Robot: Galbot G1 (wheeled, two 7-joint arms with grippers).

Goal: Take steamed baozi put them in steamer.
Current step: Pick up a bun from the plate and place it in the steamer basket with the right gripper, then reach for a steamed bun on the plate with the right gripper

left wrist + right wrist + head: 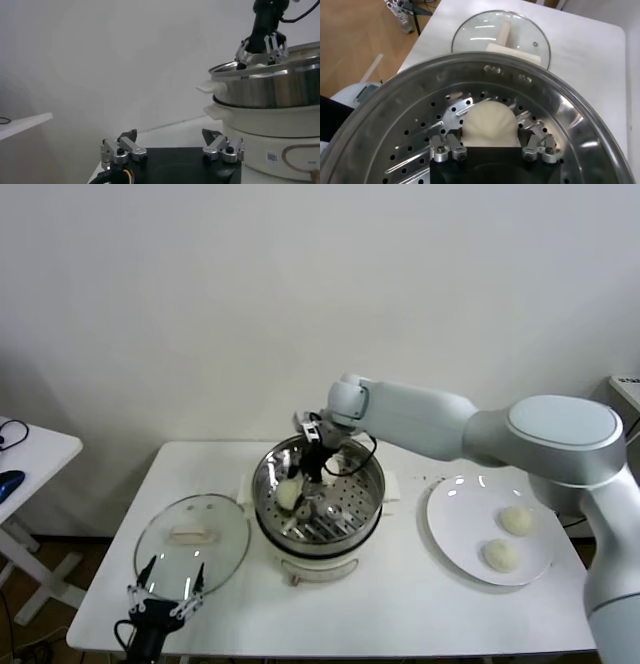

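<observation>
The steamer (372, 476) stands mid-table, a shiny steel pot (420, 75) on a white base (270, 125). My right gripper (308, 492) reaches down into it from the right. In the right wrist view its fingers (449, 145) stand open on both sides of one cream-white baozi (489, 122), which sits low over the perforated tray. The same baozi (288, 495) shows at the pot's left side. Two more baozi (516, 520) (500, 555) lie on the white plate (455, 544). My left gripper (168, 584) hangs open and empty at the table's front left edge.
A round glass lid (190, 534) with a white handle lies flat left of the steamer, just behind my left gripper (170, 142). A small white side table (30, 449) stands off to the far left. A white wall is close behind.
</observation>
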